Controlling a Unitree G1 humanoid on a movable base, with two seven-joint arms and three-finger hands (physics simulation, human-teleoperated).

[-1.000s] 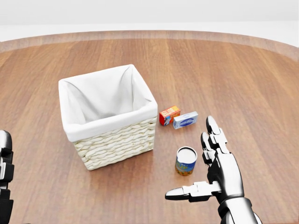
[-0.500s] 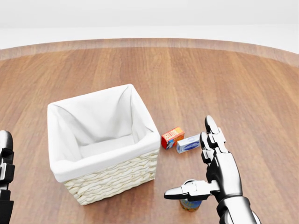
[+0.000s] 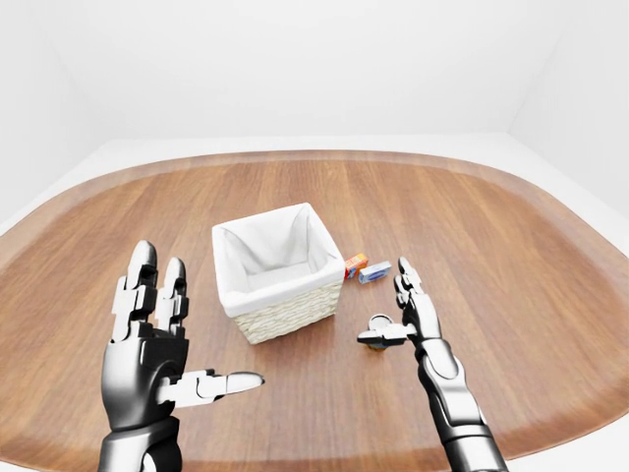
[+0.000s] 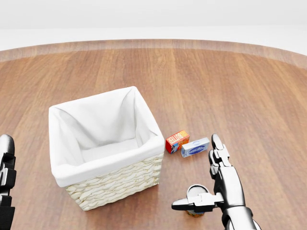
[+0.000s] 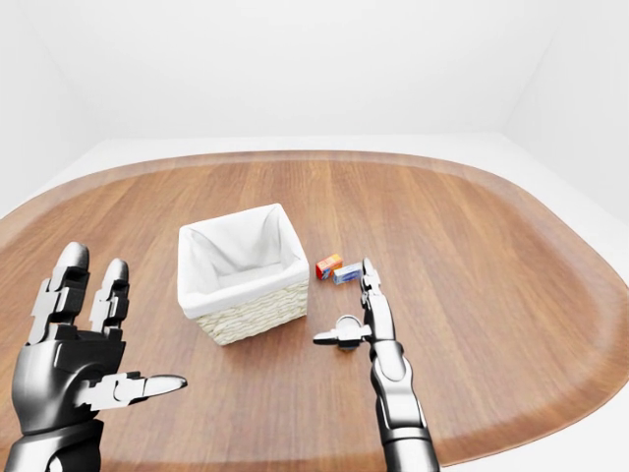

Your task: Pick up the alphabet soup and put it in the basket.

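The right hand (image 4: 211, 184) stands spread wide, holding nothing, its thumb (image 4: 188, 204) crossing over the alphabet soup (image 4: 195, 201), which stands on the table down and right of the basket (image 4: 103, 187). The head view cuts off the left hand at its left edge; the left-eye view shows that left hand (image 3: 152, 349) whole, open, fingers raised, well left of the basket. Right of the basket lie an orange box (image 4: 177, 141) and a blue box (image 4: 195, 147). The oval wooden table (image 3: 511, 246) sits in a plain white room.

Everything is rendered sharp under bright, even, diffuse light. Only faint soft shadows are cast, as under the right hand (image 4: 207, 203) on the bench (image 4: 249, 96). The bench's edge is bowed in both eye views.
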